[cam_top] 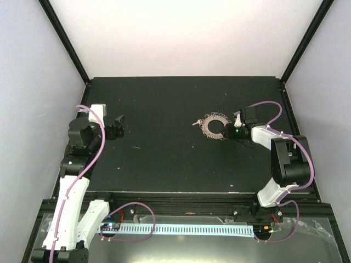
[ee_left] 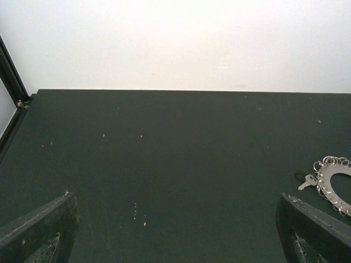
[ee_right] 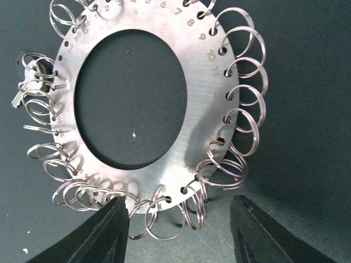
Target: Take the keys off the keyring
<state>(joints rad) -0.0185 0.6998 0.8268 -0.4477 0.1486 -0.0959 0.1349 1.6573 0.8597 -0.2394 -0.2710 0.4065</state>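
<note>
Black table (cam_top: 164, 164) from edge to edge, and far out on the left the left gripper (cam_top: 117, 125) hovers over it, well apart from everything else. Its wrist view shows the left fingers (ee_left: 44, 230) spread wide in the two bottom corners with only bare surface between them. The keyring (ee_left: 323, 181) is just peeking in at the right edge of that view.

Right of centre, first comes the key (cam_top: 196, 123), tiny and silvery, lying at the left rim of the keyring (cam_top: 215, 116). The keyring lies flat on the table, grey metal with a wide hole and loops (ee_right: 247, 71) fringing the whole rim. Up close, the key (ee_right: 19, 93) sits among the loops on the side farthest from the right arm, and it is only partly hidden by them.

At the keyring's right edge sits the right gripper (cam_top: 227, 132). Its jaws are partway apart. The right fingers (ee_right: 269, 230) straddle the near rim, with a few loops between them. Whether a pad touches the wire cannot be told, and nothing is clamped.
</note>
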